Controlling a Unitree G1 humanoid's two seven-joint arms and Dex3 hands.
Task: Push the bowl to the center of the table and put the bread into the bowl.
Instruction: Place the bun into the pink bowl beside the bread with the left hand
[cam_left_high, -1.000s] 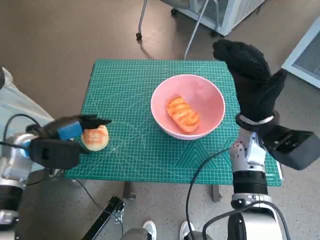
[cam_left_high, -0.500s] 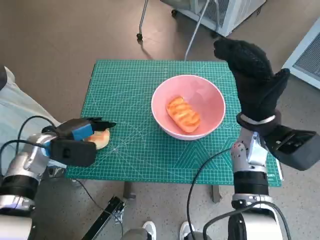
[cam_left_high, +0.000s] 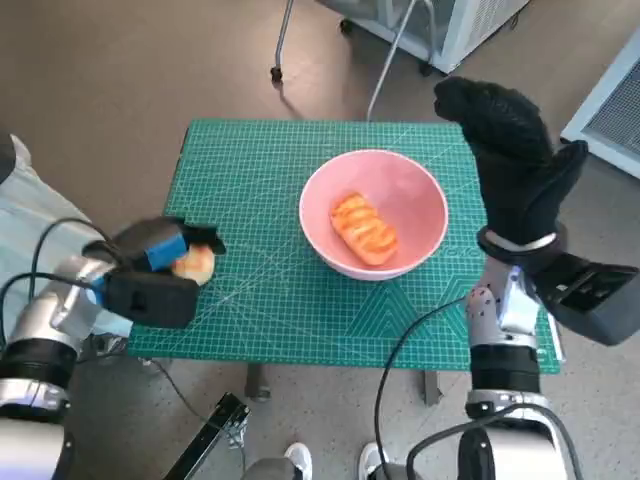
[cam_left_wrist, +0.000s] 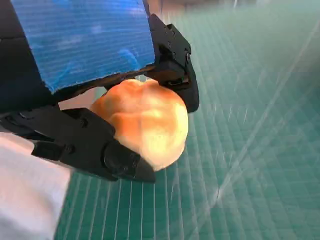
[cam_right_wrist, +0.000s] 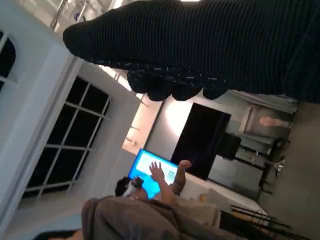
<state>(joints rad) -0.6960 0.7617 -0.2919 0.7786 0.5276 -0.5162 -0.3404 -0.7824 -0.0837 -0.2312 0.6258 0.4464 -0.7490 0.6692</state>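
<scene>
The left hand (cam_left_high: 160, 268) grips a round bread roll (cam_left_wrist: 142, 122), the pink bowl (cam_left_high: 373, 212) well off beyond its fingertips. The grip looks shallow; a quick swing could drop it. The right hand (cam_left_high: 510, 160) hovers empty, fingers apart.

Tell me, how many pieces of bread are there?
2: an orange ridged loaf inside the pink bowl, and a round pale bun held by the black, blue-taped left hand.

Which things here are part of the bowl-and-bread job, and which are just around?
Job: pink bowl holding one bread; round bread gripped by the left robot hand; right robot hand.
Around: green cutting mat; chair legs; person.
</scene>
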